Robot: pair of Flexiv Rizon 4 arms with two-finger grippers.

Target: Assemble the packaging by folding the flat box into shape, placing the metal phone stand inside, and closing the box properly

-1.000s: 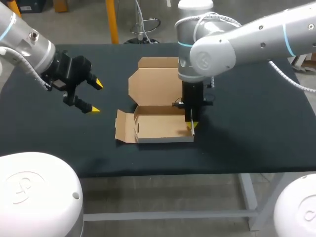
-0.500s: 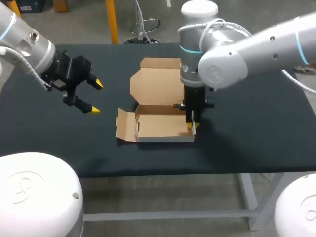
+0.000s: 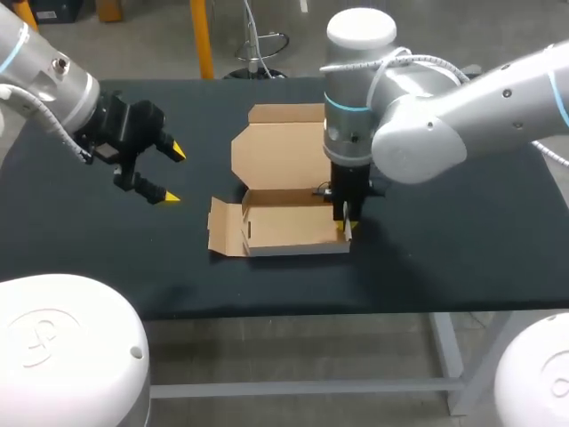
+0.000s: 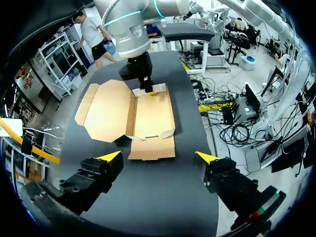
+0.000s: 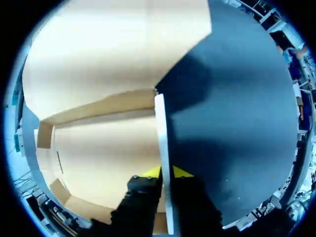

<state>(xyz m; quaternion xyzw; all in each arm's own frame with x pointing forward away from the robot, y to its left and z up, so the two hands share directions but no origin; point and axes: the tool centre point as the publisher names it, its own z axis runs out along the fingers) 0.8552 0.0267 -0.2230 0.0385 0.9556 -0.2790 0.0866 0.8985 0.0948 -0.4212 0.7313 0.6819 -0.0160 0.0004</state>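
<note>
Swings the right arm (image 3: 418,116) a little further right above the box (image 3: 284,227), pivoting over the right claw (image 3: 347,228) gripping the side flap (image 5: 163,143).

There is one partly folded cardboard box (image 3: 284,222), and it lies on the one black table (image 3: 462,231). Two robot arms come in over the table, the left arm (image 3: 44,76) and the right arm (image 3: 462,107), which makes two grippers: the left gripper (image 3: 173,174) and the right gripper (image 3: 347,228). Each gripper has two yellow-tipped fingers, four yellow tips in all.
</note>
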